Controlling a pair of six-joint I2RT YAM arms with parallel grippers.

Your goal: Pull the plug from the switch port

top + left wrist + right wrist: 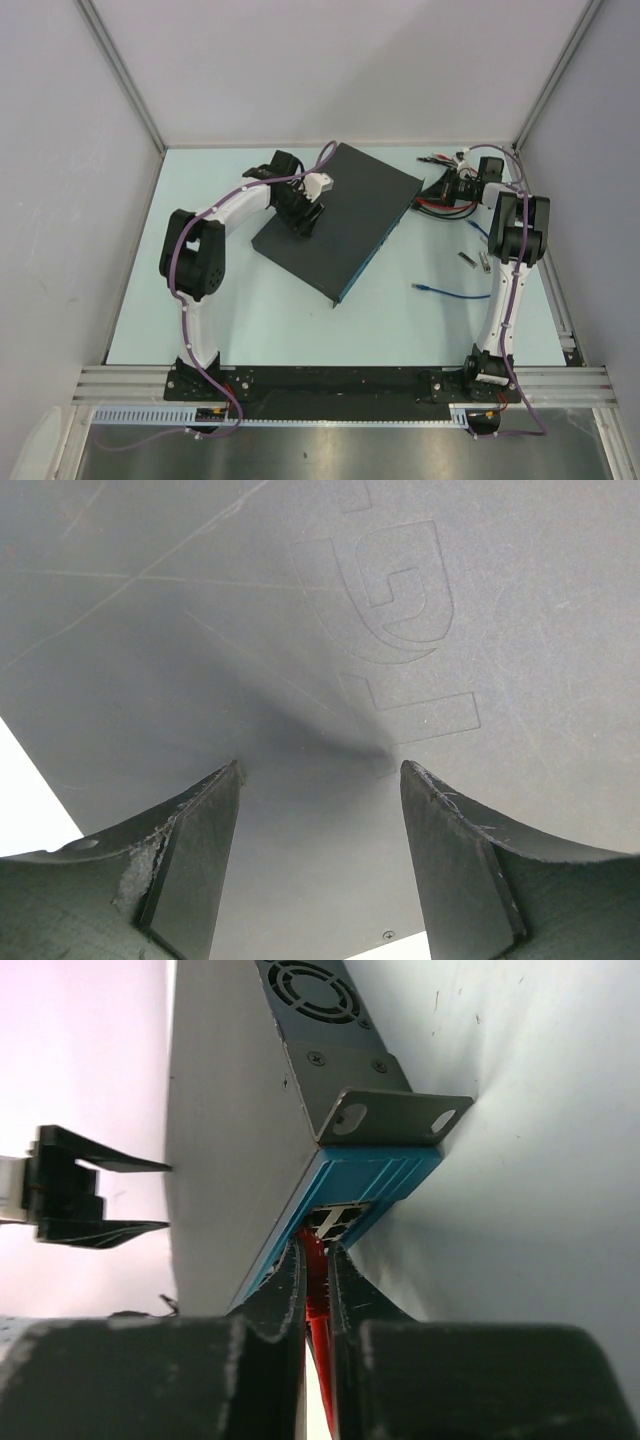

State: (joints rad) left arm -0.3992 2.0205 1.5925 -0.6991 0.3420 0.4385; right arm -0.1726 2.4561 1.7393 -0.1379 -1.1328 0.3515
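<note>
Your switch (pixel 335 220) lies diagonally mid-counter (pixel 250 330), long axis near-left to far-right, blue port face toward the right arm. Right end effector (pixel 317 1250) is clamped on the red plug (pixel 316 1295) at the end port. Left end effector (pixel 320 775) is spread open over the switch top.

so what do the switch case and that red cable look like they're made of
The switch case looks like painted sheet metal: matte dark grey, fine scratches, embossed logo. Its ribbed blue front could be plastic or metal. The red cable looks plastic-sheathed, smooth and glossy.
</note>
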